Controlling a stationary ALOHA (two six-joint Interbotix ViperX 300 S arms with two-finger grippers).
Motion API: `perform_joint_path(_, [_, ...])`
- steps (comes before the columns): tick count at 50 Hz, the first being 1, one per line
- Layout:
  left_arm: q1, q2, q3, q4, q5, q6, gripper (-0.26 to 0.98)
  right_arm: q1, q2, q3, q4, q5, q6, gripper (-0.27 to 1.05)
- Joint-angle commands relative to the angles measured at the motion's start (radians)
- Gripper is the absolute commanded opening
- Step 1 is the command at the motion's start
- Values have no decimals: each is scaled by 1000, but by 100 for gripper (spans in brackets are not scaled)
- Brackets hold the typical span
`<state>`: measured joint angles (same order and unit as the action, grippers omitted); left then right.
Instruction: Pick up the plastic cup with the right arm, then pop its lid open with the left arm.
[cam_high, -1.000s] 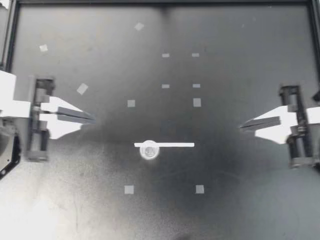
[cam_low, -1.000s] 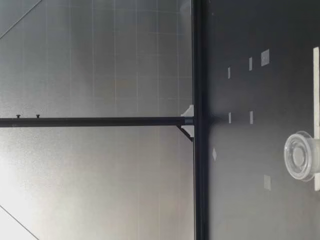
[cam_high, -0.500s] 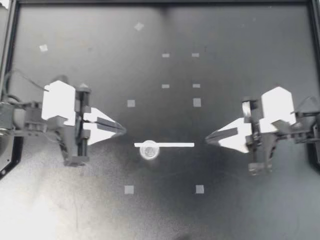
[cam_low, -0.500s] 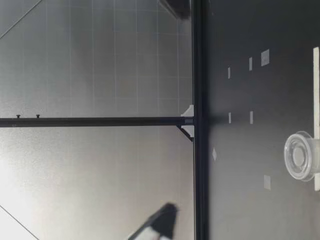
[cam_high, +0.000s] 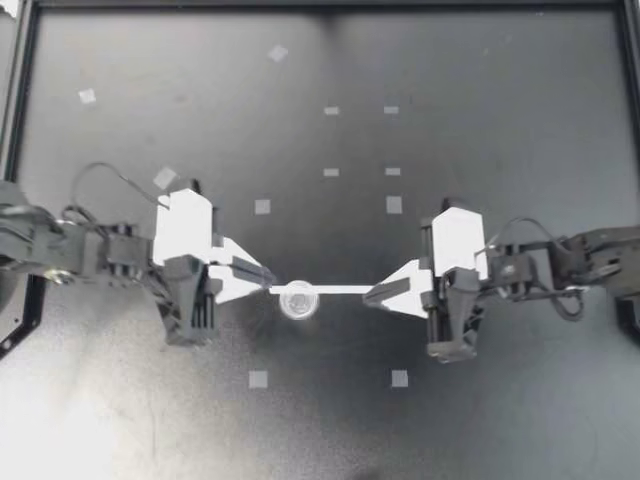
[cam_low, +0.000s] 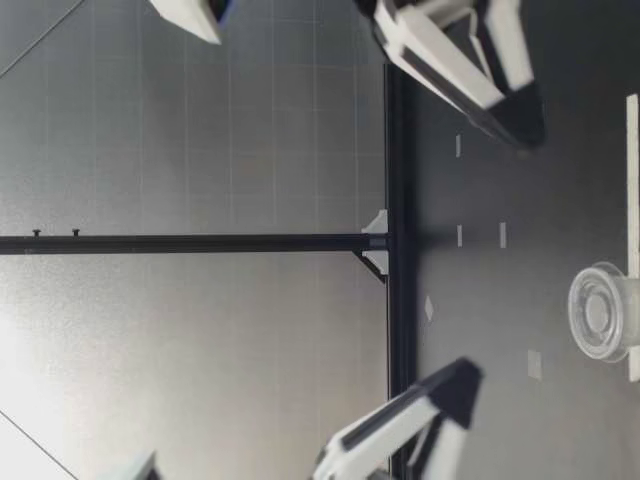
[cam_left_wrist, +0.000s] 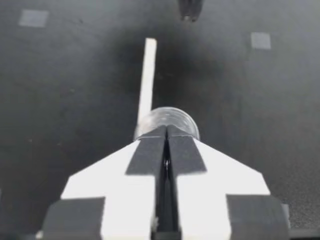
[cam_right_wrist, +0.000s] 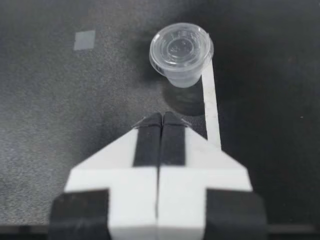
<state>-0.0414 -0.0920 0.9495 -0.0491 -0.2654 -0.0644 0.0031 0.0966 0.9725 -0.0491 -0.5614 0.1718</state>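
Top view showed your left hand and right hand closed, flanking the cup; gripping it needed them opened.

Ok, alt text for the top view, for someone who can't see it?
My left gripper and my right gripper, both shut, point inward at the two ends of a thin white strip on a dark table. A small clear cup stands by the strip near the left gripper's tip. Small pale tape squares dot the table.
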Motion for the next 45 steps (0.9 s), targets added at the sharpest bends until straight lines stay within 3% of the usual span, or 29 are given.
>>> perform_joint_path(1, [-14, 18, -34, 2, -9, 0, 1, 3, 2, -23, 2, -11, 2, -9])
perform_joint_path(12, [-23, 95, -77, 2, -9, 0, 1, 3, 14, -29, 3, -12, 2, -1])
perform_joint_path(28, [-23, 118, -71, 2, -5, 0, 1, 3, 77, -81, 3, -12, -3, 49])
perform_joint_path(45, [-23, 170, -75, 2, -5, -2, 1, 0, 166, -161, 6, -5, -5, 52])
